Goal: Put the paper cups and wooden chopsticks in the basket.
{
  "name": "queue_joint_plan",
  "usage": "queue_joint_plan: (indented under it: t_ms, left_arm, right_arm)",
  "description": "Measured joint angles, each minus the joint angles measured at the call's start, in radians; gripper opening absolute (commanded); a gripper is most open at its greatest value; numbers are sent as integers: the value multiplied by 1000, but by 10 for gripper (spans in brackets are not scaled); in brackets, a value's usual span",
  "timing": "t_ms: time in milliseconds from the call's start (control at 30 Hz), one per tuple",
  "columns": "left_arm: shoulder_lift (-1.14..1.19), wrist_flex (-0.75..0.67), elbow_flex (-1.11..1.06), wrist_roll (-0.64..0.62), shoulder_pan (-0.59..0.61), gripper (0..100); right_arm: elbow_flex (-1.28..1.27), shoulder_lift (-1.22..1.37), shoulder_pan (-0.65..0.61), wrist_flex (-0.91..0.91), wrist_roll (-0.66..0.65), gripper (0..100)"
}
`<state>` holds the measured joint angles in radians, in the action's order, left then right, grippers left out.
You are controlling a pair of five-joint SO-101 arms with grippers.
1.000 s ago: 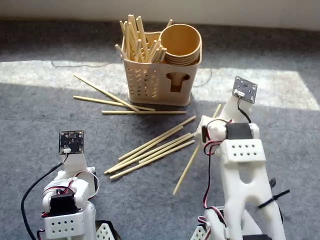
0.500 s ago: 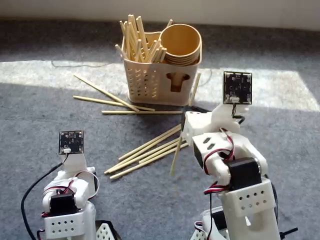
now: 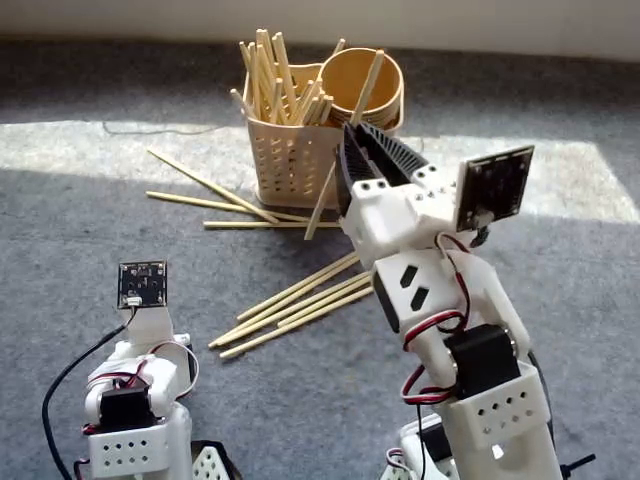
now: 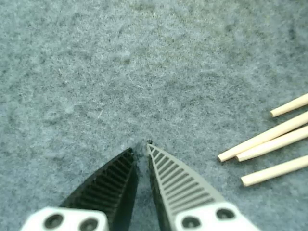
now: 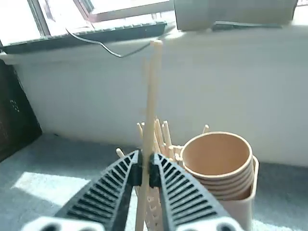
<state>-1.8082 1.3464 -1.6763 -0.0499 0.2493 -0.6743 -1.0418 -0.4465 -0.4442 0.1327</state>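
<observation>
— Grey carpet (image 3: 560,260) lies open around both arms. How far along?
— Mostly there, I'd say. The basket (image 3: 300,165), just ahead of the right gripper (image 5: 145,156), holds the paper cups (image 3: 362,85) and many sticks. Several loose chopsticks (image 3: 300,298) lie below that gripper, which pinches one chopstick (image 5: 152,96). The left gripper (image 4: 142,147) is closed and empty.

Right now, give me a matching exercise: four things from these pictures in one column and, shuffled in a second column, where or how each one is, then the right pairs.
Column one
1. right gripper
2. left gripper
3. paper cups
4. loose chopsticks

Column two
A. lying flat on the carpet
B. stacked inside the basket
C. shut on nothing, tips down at the carpet
D. shut on a single chopstick

Pairs: 1-D, 2-C, 3-B, 4-A
</observation>
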Motion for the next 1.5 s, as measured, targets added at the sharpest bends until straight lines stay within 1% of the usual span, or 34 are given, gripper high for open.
queue_joint_plan:
  t_ms: [200,533,767,900,1067,1233,1400,1500]
  left_arm:
    - [0,0,0,0,0,7]
    - [0,0,0,0,0,7]
    - [0,0,0,0,0,7]
    - [0,0,0,0,0,7]
    - [0,0,0,0,0,7]
    - [0,0,0,0,0,7]
    - [0,0,0,0,0,7]
    - [0,0,0,0,0,7]
  right_arm:
    - [0,15,-8,292,0,5]
    - [0,269,-11,701,-9,5]
    - [0,466,-11,919,-167,5]
    - [0,534,-11,965,-201,5]
    - [-2,568,-11,973,-206,5]
    - [-66,580,-23,973,-206,6]
    - [-104,583,-44,973,-206,93]
    - [-110,583,-55,973,-206,101]
